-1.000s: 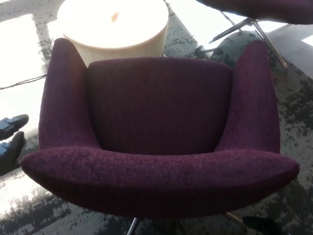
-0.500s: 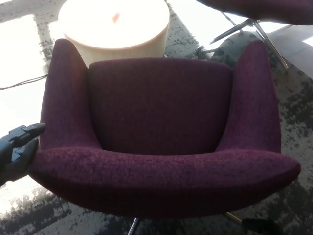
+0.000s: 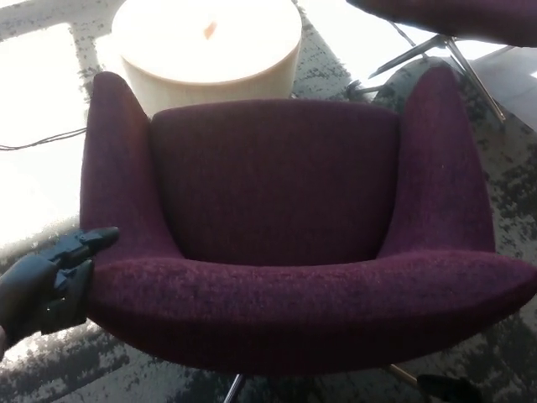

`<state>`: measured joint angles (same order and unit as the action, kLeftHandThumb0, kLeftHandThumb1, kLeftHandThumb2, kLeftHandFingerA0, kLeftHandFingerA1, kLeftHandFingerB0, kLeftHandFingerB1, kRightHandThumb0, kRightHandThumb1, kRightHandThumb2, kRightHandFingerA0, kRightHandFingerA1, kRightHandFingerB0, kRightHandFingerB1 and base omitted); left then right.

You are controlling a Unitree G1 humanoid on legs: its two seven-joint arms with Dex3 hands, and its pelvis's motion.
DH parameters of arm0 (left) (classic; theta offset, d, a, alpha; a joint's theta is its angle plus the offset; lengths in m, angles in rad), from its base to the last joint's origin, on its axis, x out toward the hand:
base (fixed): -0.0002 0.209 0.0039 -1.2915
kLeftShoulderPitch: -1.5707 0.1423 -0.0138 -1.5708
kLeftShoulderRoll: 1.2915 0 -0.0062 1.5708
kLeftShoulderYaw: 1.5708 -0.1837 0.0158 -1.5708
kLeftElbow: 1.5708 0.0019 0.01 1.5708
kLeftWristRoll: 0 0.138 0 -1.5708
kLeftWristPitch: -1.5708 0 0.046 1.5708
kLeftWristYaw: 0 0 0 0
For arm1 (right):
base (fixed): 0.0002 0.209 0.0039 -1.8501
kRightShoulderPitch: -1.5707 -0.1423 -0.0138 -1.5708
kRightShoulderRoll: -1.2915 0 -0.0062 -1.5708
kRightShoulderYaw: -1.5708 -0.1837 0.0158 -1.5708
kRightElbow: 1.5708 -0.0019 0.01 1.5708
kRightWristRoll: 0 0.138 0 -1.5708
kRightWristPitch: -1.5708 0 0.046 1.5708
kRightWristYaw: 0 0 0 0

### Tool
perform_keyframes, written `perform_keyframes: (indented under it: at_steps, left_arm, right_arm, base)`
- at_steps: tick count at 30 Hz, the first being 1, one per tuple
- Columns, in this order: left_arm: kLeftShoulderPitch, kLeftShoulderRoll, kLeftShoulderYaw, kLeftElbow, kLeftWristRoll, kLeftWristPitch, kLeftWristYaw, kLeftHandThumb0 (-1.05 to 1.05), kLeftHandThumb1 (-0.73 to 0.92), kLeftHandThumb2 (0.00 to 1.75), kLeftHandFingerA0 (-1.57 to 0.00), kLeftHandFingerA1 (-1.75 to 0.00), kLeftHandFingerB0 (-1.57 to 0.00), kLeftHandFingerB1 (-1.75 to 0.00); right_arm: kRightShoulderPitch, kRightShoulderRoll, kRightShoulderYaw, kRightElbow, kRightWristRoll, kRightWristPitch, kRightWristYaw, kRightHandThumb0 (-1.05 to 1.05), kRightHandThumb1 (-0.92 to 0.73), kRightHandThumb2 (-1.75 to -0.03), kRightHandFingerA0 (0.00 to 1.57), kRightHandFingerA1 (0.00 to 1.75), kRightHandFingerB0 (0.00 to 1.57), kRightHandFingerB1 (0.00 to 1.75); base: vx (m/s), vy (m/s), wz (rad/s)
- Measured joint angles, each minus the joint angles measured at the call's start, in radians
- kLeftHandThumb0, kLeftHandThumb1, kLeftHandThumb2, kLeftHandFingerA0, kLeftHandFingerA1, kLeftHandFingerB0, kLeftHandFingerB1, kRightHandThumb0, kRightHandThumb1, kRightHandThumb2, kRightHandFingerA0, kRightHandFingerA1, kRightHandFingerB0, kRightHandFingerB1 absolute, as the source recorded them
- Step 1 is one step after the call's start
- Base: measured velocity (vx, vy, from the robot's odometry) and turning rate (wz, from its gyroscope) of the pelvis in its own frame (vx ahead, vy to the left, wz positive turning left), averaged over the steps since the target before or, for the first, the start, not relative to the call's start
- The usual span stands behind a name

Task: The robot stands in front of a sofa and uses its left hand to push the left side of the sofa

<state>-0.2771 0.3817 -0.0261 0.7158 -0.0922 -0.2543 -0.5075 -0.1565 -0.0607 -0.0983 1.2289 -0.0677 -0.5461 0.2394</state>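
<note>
At approx 8 o'clock of the sofa (image 3: pixel 277 227), the left hand (image 3: pixel 50 281) sits against the left arm's outer edge, fingers (image 3: pixel 88 242) stretched out, gripping nothing, fingertips to fabric, prob. so force goes sideways. Sofa fills centre view, round table (image 3: pixel 207 46) at 12; right hand partly seen at bottom right.

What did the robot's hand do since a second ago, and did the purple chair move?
The left hand moved in from the picture's left edge toward the purple sofa and now sits against its left side. The sofa's near edge has shifted to the right, as if pushed, though the camera may have moved slightly too. Nothing was grasped. The round cream table stays behind the sofa, and the right hand is partly in view at the bottom right.
</note>
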Motion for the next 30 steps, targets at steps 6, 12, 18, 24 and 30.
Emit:
perform_keyframes:
  at_steps: [6,12,18,24,30]
  left_arm:
    - [0.061,-0.014,-0.057,-0.148,0.003,0.046,-0.003,-0.86,0.8,1.18,0.0,-0.27,-0.12,-0.21]
    - [0.096,-0.026,-0.123,-0.269,0.007,0.102,-0.019,-0.89,0.84,1.19,-0.05,-0.34,-0.14,-0.23]
    - [0.127,-0.034,-0.186,-0.369,0.012,0.128,-0.025,-0.86,0.83,1.18,-0.09,-0.33,-0.1,-0.26]
    - [0.149,-0.06,-0.262,-0.477,0.018,0.184,-0.026,-0.87,0.85,1.2,-0.07,-0.28,-0.1,-0.23]
    - [0.15,-0.105,-0.341,-0.551,0.045,0.23,-0.021,-0.87,0.85,1.21,0.0,-0.26,-0.12,-0.21]
  right_arm:
    - [0.0,0.0,-0.003,0.0,0.002,0.001,0.005,-0.59,-0.27,-1.11,0.08,0.74,0.0,0.68]
    - [0.0,0.0,-0.007,0.001,0.005,0.002,0.008,-0.59,-0.29,-1.12,0.07,0.73,0.0,0.68]
    - [0.0,0.0,-0.006,0.002,0.004,0.002,0.008,-0.6,-0.28,-1.12,0.08,0.74,0.0,0.69]
    - [-0.001,-0.001,0.002,0.002,0.001,0.002,0.005,-0.58,-0.3,-1.13,0.07,0.72,0.0,0.68]
    - [-0.002,-0.003,0.002,0.002,-0.001,0.002,0.004,-0.56,-0.3,-1.12,0.11,0.74,0.04,0.69]
  base:
    - [0.0,0.0,0.0]
    - [0.0,0.0,0.0]
    - [0.0,0.0,0.0]
    - [0.0,0.0,0.0]
    - [0.0,0.0,0.0]
